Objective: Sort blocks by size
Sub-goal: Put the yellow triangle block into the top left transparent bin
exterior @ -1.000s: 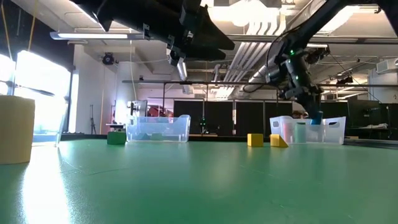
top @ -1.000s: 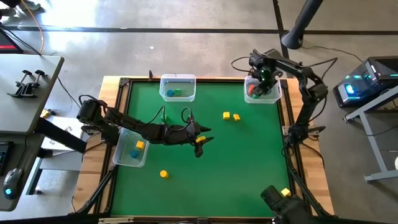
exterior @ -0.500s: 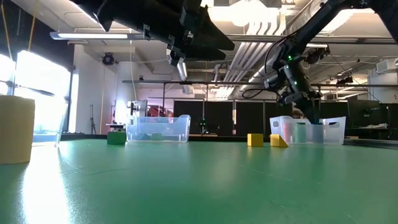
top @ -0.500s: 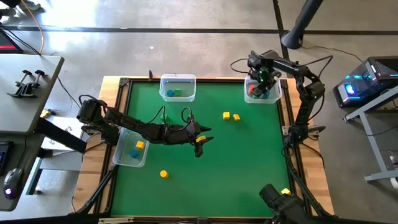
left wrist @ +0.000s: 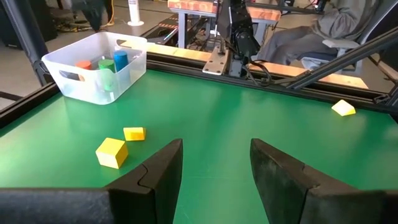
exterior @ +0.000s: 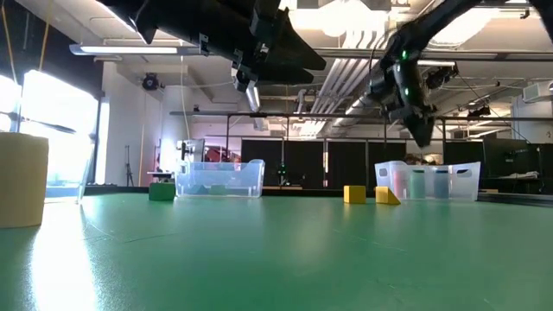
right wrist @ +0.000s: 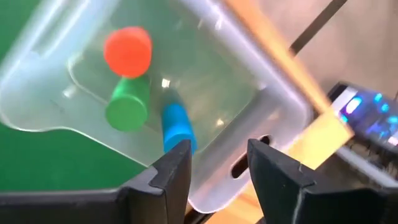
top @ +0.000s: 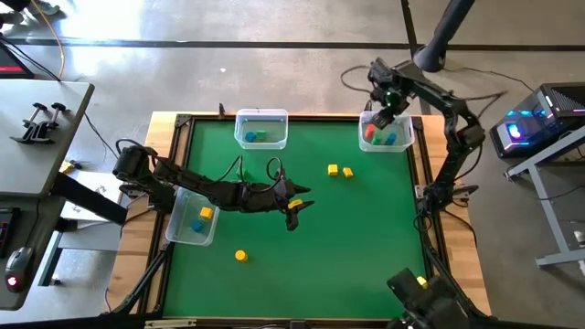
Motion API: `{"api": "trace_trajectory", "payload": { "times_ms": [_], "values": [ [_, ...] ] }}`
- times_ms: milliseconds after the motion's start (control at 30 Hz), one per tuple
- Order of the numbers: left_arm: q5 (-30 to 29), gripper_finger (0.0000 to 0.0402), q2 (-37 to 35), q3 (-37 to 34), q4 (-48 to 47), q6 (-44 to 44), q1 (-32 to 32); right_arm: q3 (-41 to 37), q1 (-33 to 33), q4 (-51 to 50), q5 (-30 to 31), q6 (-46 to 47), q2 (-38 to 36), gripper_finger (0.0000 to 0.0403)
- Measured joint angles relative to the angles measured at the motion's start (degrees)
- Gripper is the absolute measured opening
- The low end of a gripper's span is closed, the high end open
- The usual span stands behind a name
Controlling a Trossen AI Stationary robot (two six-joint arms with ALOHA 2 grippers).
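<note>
1. The right gripper (top: 382,102) has risen out of the far right bin (top: 403,143) and now hangs above its back edge; half a second ago it was down inside the bin. Its fingers (right wrist: 168,171) are spread apart and hold nothing.

2. A blue cylinder (right wrist: 176,127) now lies in that bin beside a green cylinder (right wrist: 127,106) and a red cylinder (right wrist: 128,50). I judge the blue one was just dropped there, so this delivery looks finished.

3. The left gripper (top: 294,212) has not moved over the last second. It hovers near the middle of the green table (top: 366,247), fingers parted and empty.

4. Blocks not yet sorted: a yellow cube and a yellow wedge lie close together on the mat between the two far bins, and a yellow cylinder (top: 240,256) sits toward the near left.

5. The far middle bin (top: 261,116) holds a blue and a green block. The left bin (top: 174,230) holds a yellow and a blue one.

6. A green block (exterior: 162,191) stands on the table just beside the middle bin in the low view.

7. No brand, label or writing can be read anywhere.
</note>
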Motion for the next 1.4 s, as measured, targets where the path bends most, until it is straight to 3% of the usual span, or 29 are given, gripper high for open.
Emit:
{"api": "trace_trajectory", "payload": {
  "times_ms": [133,267,467,633,800,933,1200,1400],
  "values": [
    [0.0,0.0172,0.0,0.0,0.0,0.0,0.0,0.1,1.7,4.3,-0.8,-1.4,-6.4,0.0154],
    [0.0,0.0172,0.0,0.0,0.0,0.1,-0.4,-5.4,4.5,11.4,-6.4,-3.4,-15.5,0.0154],
    [-1.1,0.0172,0.0,0.0,0.0,0.6,-1.1,-21.2,14.1,23.5,-16.2,0.7,-32.3,0.0154],
    [-1.6,0.0172,0.0,0.0,0.1,1.0,-1.0,-35.4,27.5,35.6,-17.1,6.6,-45.9,0.0154],
    [-2.7,0.0172,0.0,0.0,0.1,1.3,-1.0,-47.0,40.6,47.3,-13.1,11.6,-55.7,0.0154],
    [-2.8,0.0172,0.0,0.0,0.7,2.1,-1.0,-54.1,51.2,54.7,-4.2,15.1,-59.6,0.0153],
    [-2.8,0.0172,0.0,0.0,3.0,3.1,-1.0,-58.5,71.7,58.9,8.6,17.9,-57.2,0.0153],
    [-2.8,0.0172,0.0,0.0,3.1,3.1,-1.0,-56.5,84.1,56.7,12.9,21.7,-52.7,0.0153]
  ]
}}
